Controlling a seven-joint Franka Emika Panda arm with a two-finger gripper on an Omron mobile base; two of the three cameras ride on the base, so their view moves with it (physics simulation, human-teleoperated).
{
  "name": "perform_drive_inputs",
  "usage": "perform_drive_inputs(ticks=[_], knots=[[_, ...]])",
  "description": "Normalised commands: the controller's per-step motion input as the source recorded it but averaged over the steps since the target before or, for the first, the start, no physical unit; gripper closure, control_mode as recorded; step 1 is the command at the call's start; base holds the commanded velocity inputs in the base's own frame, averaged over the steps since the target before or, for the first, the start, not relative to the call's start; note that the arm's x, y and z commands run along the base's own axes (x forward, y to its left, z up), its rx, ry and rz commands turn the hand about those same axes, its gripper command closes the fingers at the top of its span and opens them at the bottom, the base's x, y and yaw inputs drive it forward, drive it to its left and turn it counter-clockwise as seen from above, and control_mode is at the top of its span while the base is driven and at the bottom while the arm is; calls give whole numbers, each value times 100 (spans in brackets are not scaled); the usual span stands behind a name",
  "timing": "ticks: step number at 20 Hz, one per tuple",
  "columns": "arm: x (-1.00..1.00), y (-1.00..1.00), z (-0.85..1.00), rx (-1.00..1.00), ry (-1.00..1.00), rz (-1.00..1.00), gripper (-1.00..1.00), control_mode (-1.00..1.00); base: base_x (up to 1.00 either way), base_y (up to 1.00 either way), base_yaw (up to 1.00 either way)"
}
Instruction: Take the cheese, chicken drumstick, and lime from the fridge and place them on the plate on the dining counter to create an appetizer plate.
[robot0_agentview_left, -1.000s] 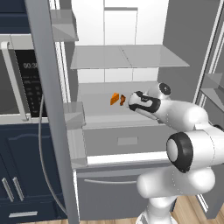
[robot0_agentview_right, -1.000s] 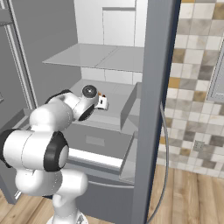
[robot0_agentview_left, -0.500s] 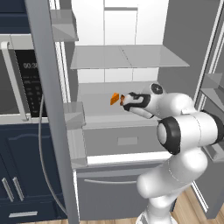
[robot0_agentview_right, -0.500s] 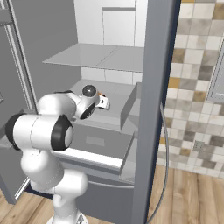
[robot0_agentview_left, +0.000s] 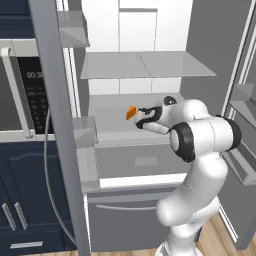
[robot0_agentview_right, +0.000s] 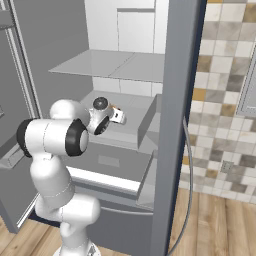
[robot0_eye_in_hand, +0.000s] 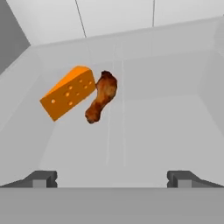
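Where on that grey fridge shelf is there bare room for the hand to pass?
The pale grey fridge shelf is bare right of the slim reddish-brown chicken drumstick, out to the side wall, and in front of the food toward the open gripper. It is crowded at the back left, where the orange cheese wedge sits beside the drumstick.

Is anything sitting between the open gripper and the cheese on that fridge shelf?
Nothing visible does. In the hand view the gripper is open, with bare shelf between its fingertips and the cheese. The chicken drumstick lies right beside the cheese, not in front.
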Motion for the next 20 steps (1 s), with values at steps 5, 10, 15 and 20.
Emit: perform_drive_inputs(ticks=[5,10,15,20], knots=[[42,14,-18,0,0,-8,-100,-100,0,0,0],[44,15,-18,0,0,-7,-100,-100,0,0,0],[45,18,-7,0,2,-6,-100,-100,0,0,0],[47,24,-10,0,1,-4,-100,-100,0,0,0]])
